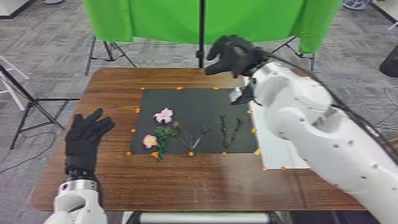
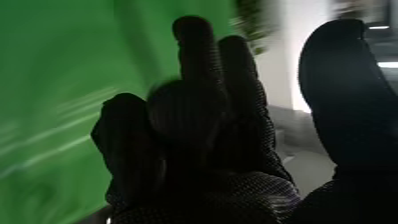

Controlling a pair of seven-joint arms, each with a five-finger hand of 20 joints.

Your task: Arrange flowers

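Observation:
In the head view my right hand (image 1: 233,54) is held up above the far right part of the table, with its fingers relaxed and holding nothing. My left hand (image 1: 86,132) is held up above the table's left side, fingers straight. On the dark mat (image 1: 191,102) lie a pink and white flower (image 1: 163,116), a pink flower with a yellowish middle (image 1: 150,141) below it, thin stems with small blooms beside that, and two green sprigs (image 1: 235,131) farther right. In the right wrist view my right hand (image 2: 213,150) has its fingers up, thumb apart.
Small orange markers surround the mat on the brown table (image 1: 115,175). A white board (image 1: 282,155) lies right of the mat, partly under the right arm. Beyond the table hangs a green backdrop (image 1: 160,20) on stands.

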